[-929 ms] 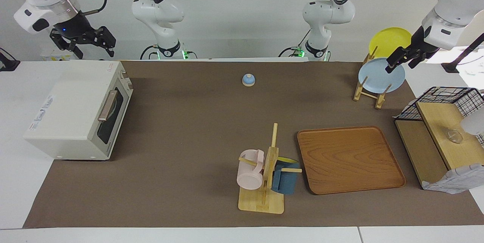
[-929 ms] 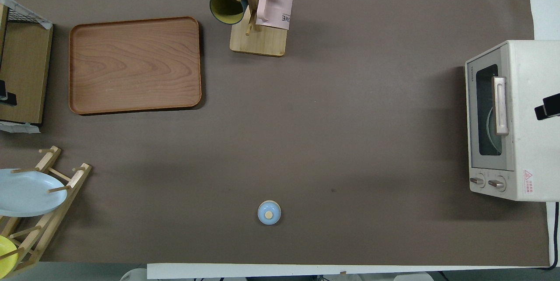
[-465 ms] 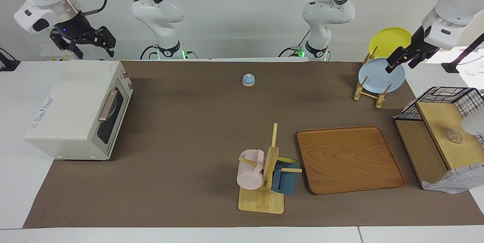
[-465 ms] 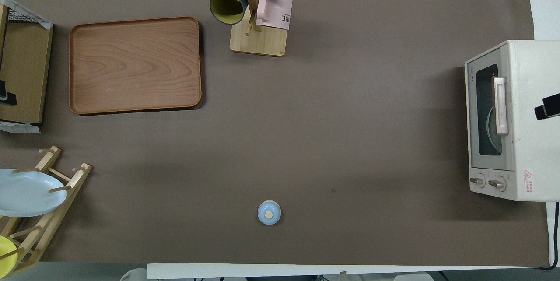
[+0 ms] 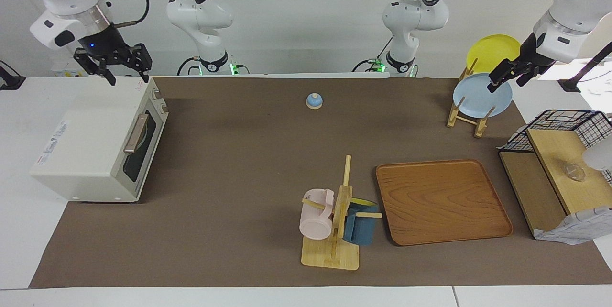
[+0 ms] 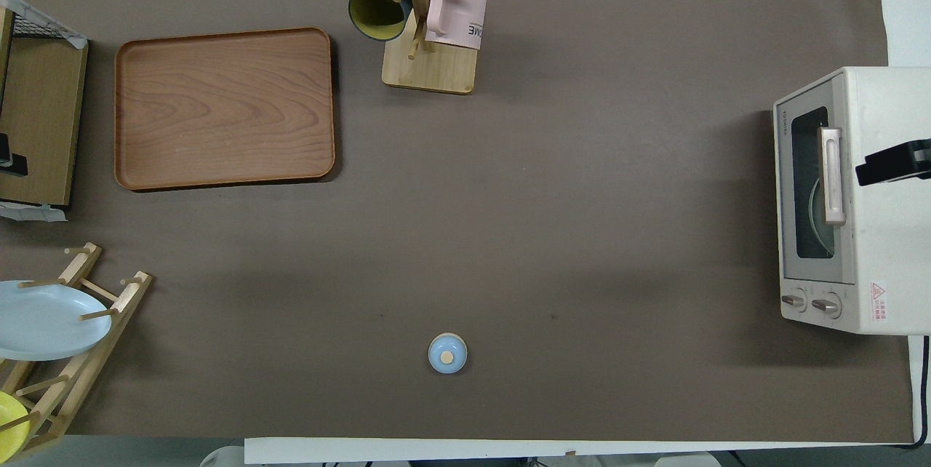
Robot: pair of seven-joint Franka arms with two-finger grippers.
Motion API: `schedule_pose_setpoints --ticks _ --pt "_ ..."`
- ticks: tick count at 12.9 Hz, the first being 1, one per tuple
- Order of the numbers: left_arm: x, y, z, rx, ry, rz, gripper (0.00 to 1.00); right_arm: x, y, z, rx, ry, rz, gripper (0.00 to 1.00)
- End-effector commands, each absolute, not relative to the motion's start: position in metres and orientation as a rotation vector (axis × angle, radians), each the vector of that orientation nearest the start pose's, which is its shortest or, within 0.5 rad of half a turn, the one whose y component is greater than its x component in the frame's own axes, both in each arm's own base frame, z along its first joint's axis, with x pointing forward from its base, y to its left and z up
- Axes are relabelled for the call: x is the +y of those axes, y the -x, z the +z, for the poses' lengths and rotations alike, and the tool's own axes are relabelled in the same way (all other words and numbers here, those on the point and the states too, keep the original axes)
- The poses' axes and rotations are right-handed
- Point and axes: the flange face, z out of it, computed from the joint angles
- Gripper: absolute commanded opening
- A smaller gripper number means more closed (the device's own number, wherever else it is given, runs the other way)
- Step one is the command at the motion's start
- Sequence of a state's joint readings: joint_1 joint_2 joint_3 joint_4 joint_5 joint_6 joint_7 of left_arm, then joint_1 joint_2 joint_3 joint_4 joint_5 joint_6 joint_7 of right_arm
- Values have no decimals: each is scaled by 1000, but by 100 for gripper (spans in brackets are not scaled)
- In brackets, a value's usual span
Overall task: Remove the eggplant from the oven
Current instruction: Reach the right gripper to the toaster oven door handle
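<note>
The cream-white oven (image 5: 86, 139) stands at the right arm's end of the table, its dark glass door shut and the tan bar handle (image 5: 136, 133) against it. It also shows in the overhead view (image 6: 884, 256). The eggplant is hidden from view. My right gripper (image 5: 128, 76) is open and empty, up over the oven's top near the middle of its door side; a tip of it shows in the overhead view (image 6: 893, 164). My left gripper (image 5: 497, 83) waits in the air by the wire-basket shelf.
A small blue bell (image 5: 314, 101) sits mid-table near the robots. A mug tree (image 5: 334, 230) with a pink and a blue mug, and a wooden tray (image 5: 442, 202), lie farther out. A plate rack (image 5: 466, 118) and a wire-basket shelf (image 5: 559, 168) stand at the left arm's end.
My right gripper has moved down and toward the table's middle, now over the oven's top near its door edge. The left arm and the oven have not moved.
</note>
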State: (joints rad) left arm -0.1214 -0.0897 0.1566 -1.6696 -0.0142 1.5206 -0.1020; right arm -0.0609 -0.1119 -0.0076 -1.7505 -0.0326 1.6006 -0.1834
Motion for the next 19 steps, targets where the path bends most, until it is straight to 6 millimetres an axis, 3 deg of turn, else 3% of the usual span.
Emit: schedule_pose_setpoints --ticks 1,2,4,7,11,14,16,19 --pt "23 -513 622 -218 3150 88 100 -53 -528 532 -174 3199 160 0" --pt "23 -513 622 -218 3150 88 100 -56 -532 522 -167 3226 184 0" --pt "23 -513 622 -218 3150 88 100 -59 -531 522 -202 3292 207 0" --pt "23 -513 622 -218 3150 88 100 -71 -532 505 -68 3296 236 0" --pt "23 -513 623 -218 3150 85 100 -77 -526 478 -56 3292 267 0" --pt "23 -513 623 -218 3150 85 100 -76 -529 470 -72 3296 235 0" --pt "23 -513 623 -218 3150 85 100 -51 -541 446 -48 3295 214 0" --pt "23 -513 622 -218 3150 88 100 19 -561 399 14 3294 118 0"
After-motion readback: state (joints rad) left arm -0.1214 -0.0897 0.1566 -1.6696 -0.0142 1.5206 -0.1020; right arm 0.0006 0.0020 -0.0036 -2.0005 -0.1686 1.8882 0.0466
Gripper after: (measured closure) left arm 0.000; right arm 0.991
